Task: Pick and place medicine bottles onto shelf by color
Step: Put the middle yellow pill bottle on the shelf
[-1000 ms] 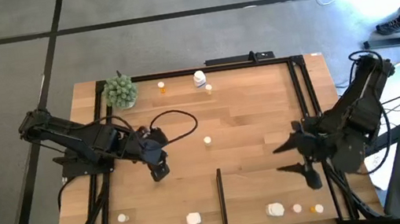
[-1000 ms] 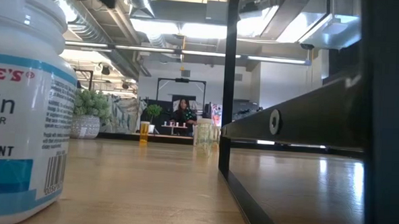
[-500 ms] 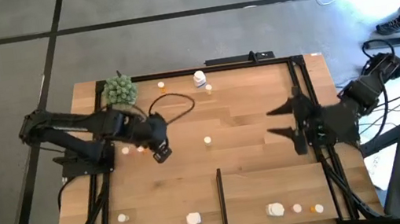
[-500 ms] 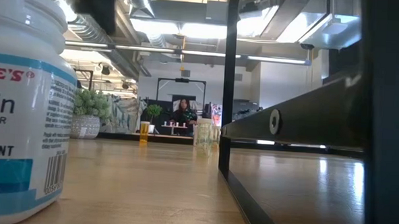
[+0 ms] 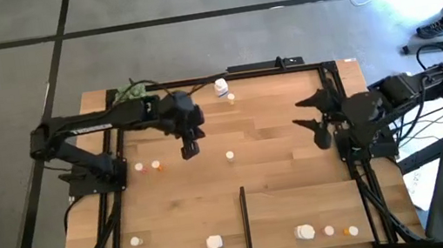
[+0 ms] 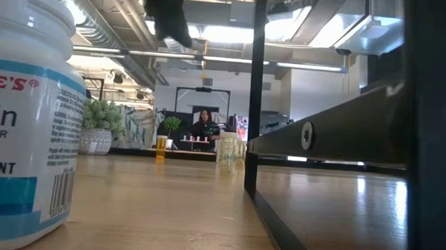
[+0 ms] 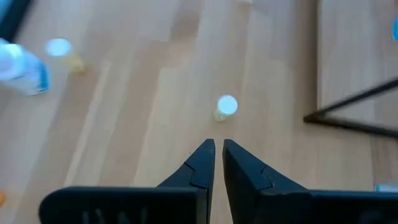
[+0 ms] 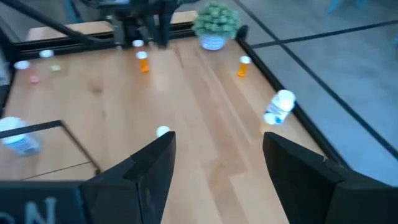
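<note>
My left gripper [image 5: 189, 151] hangs shut and empty above the table's middle; it also shows at the top of the low view [image 6: 171, 21]. A small white-capped bottle [image 5: 229, 154] stands just to its right and ahead of its fingertips in the left wrist view [image 7: 226, 107]. My right gripper [image 5: 307, 122] is wide open and empty over the table's right side, pointing left. A white bottle [image 5: 221, 86] stands by a pale yellow one [image 5: 230, 98] at the far edge. The pale shelf [image 5: 305, 208] with its black strip [image 5: 246, 221] lies near right.
Two small bottles [image 5: 147, 165] stand at the left. More bottles [image 5: 214, 243] line the near edge, some on the shelf [image 5: 305, 232]. The green plant [image 5: 133, 91] is at the far left, partly under my left arm. A big white bottle [image 6: 20, 116] fills the low view's left.
My left gripper has gone toward the table's far edge and a little right, and now hangs beside the middle bottle. My right gripper has swung from above the shelf toward the far edge, staying open. No bottle has moved.
</note>
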### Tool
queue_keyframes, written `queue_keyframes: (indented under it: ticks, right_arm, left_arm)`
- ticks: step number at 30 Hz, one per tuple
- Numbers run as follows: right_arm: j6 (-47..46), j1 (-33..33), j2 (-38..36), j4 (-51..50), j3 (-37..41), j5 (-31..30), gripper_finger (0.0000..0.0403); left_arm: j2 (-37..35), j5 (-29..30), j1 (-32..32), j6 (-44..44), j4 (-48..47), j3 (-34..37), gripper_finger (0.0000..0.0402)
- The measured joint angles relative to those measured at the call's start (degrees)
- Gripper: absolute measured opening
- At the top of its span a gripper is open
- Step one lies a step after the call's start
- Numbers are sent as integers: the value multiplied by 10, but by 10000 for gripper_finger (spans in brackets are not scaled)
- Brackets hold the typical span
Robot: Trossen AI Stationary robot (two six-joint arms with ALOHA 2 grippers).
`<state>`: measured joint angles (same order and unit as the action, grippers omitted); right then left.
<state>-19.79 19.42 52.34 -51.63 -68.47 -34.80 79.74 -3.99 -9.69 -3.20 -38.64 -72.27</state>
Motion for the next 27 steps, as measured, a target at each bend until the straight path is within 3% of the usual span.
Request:
queue_keyframes:
  ticks: [4,8,16,27]
  right_arm:
    - [9,-32,0,0,0,0,243]
    - [38,-52,0,-1,0,0,243]
    - [66,-70,1,-1,0,-1,243]
    - [67,-69,1,0,0,0,243]
  left_arm:
    - [41,-60,-15,63,28,0,27]
    - [80,-64,-16,108,47,0,27]
    - [136,-85,-14,113,75,0,27]
    - [148,-121,-14,113,84,0,27]
